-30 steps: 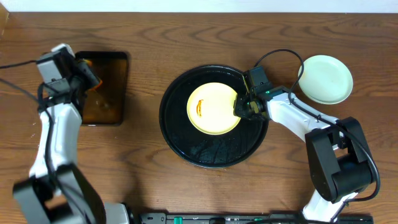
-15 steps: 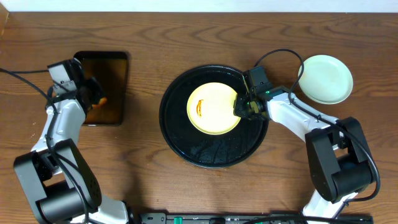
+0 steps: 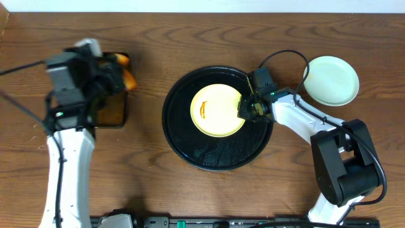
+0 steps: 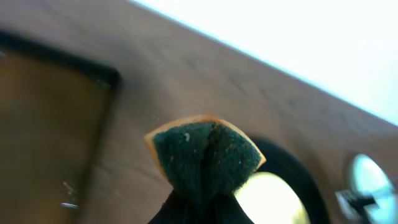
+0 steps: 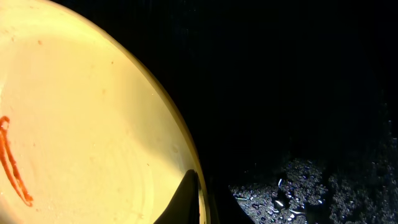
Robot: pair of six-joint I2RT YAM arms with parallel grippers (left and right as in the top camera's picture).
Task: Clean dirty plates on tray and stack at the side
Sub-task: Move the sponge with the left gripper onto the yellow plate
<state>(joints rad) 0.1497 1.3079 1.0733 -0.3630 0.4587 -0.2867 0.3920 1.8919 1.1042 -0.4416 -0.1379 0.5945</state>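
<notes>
A pale yellow plate (image 3: 216,110) with an orange-brown smear lies in the large round black tray (image 3: 190,142). My right gripper (image 3: 247,109) is shut on the plate's right rim; the right wrist view shows the rim (image 5: 180,140) between the fingers (image 5: 200,199). A pale mint-green plate (image 3: 331,80) sits on the table at the far right. My left gripper (image 3: 120,76) is raised above the table and shut on a folded sponge (image 4: 205,152), green scouring face up with an orange edge. No other plate is in view.
A small rectangular black tray (image 3: 107,107) with brownish liquid sits at the left, partly under my left arm. The round tray's floor is wet with droplets (image 5: 298,186). The table's far edge meets a white wall (image 4: 298,31).
My left arm has lifted out of the rectangular tray and swung right with the sponge. The right gripper and the yellow plate have not moved.
</notes>
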